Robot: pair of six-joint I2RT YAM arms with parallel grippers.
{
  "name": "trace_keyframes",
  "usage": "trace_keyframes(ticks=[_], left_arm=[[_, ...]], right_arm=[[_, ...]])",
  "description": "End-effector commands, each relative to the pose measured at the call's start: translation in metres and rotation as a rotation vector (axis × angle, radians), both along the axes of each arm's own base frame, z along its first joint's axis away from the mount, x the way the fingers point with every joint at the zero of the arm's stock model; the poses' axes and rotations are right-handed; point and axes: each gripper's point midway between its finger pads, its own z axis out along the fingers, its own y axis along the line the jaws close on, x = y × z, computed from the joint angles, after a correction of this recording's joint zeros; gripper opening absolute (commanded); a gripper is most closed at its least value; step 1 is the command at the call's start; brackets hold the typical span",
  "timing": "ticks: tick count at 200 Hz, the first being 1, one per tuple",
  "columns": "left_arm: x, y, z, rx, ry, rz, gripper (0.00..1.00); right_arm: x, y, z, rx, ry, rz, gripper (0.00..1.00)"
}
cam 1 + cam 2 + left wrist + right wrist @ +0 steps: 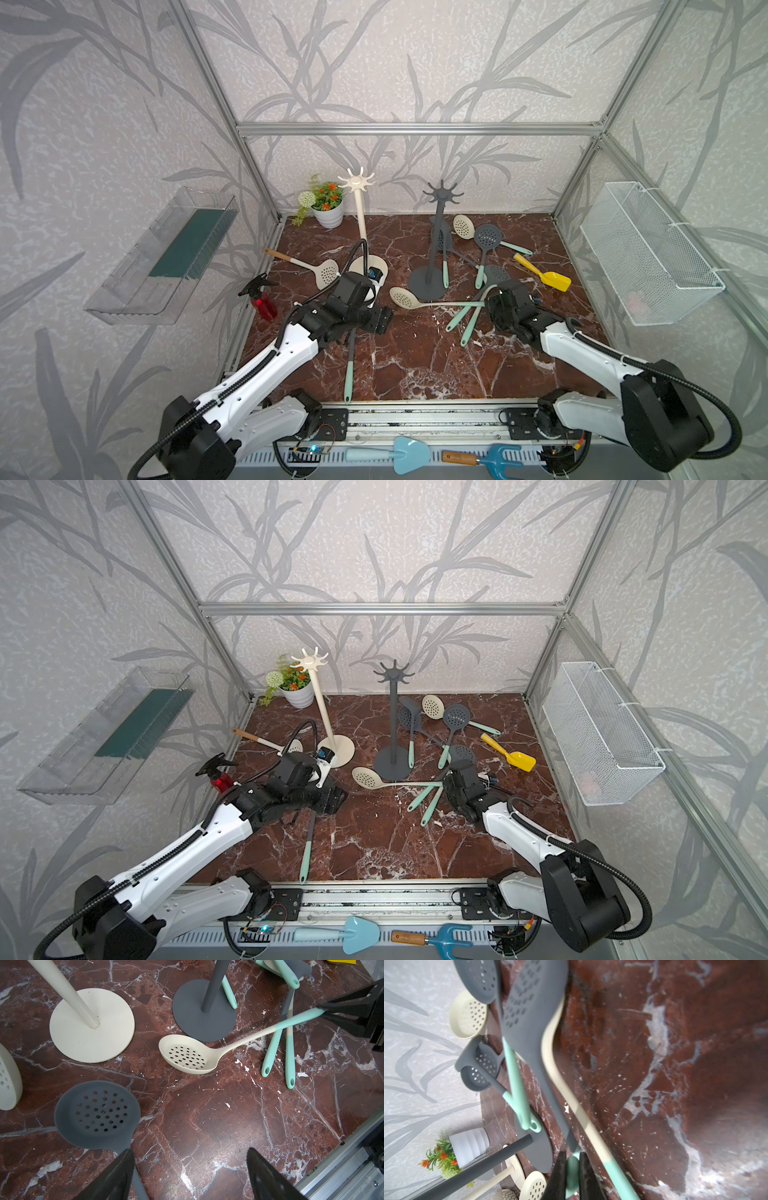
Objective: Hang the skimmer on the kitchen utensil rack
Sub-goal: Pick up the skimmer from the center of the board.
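The cream skimmer (187,1053), bowl just beside the grey utensil rack's (204,1020) base, looks light, stiff and smooth; the right gripper (321,1009) seems clamped on its mint handle tip, a swing-prone hold, while the left gripper (190,1149) stands jaws apart.

In both top views the right gripper (492,303), at 3 o'clock on the tabletop (415,365), hides its jaws under its own body. In the right wrist view they cover part of a mint handle (572,1169); whose it is cannot be told. The grey skimmer head (529,1001) there is blurred and cropped. At 9 o'clock the left arm (291,353) covers the head of a dark skimmer (348,374).
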Motion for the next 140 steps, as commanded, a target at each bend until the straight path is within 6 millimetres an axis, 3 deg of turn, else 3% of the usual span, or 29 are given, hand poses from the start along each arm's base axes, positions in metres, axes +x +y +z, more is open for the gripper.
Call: trace_keyframes(ticks=[1,43,80,140], left_arm=[[-0.002,0.0,0.005,0.002,-0.031,-0.027,0.83],[-0.004,-0.002,0.013,-0.023,-0.06,-0.043,0.83],[-0.005,-0.009,0.028,-0.074,-0.106,-0.079,0.83],[-0.016,-0.032,0.05,-0.202,-0.177,-0.198,0.83]], right_arm=[[0.0,-0.008,0.019,-0.099,-0.03,0.031,0.08],[-0.001,-0.012,0.053,-0.237,-0.116,0.114,0.01],[0.004,-0.009,0.094,-0.37,-0.243,0.237,0.0],[0.009,0.024,0.174,-0.548,-0.536,0.5,0.0]])
